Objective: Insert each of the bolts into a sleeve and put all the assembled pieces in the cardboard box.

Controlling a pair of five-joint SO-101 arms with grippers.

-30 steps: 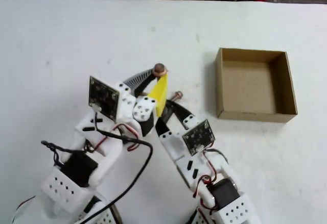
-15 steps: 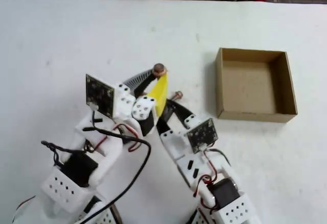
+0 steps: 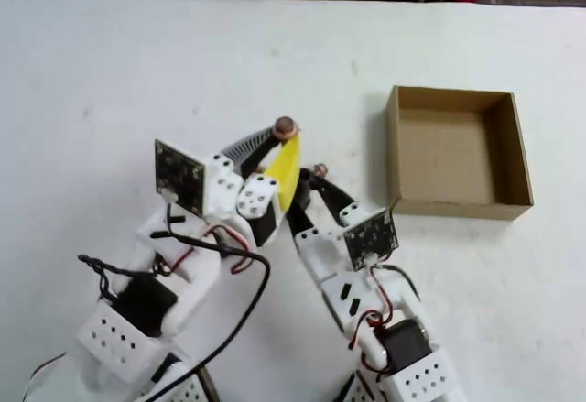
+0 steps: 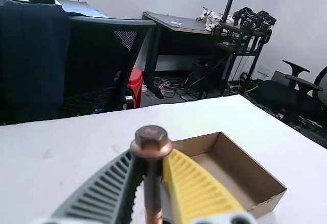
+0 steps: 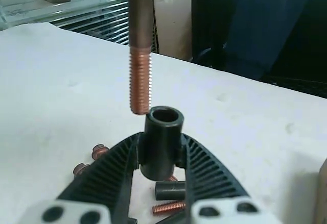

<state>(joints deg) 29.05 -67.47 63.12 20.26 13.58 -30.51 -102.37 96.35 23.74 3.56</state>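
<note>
Misalignment is your worry: the left end effector (image 4: 149, 157) grips the bolt (image 5: 140, 76), its tip just beside the bore of the sleeve (image 5: 162, 124) clamped in the right end effector (image 5: 161, 147); lowering could jam it on the rim.

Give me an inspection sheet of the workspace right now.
Surface: white table, faint scuffs.
Job's things: copper bolt upright, threaded tip close by the rim of the black cylindrical sleeve, not inserted; brown cardboard box open, nothing inside; spare bolts and a spare sleeve lie loose on the table.
Clutter: nothing seen.
Grippers: left gripper shut on the bolt; right gripper shut on the sleeve.
Cables: black cable loops beside the left arm.
Surroundings: black office chair, dark desk behind.
</note>
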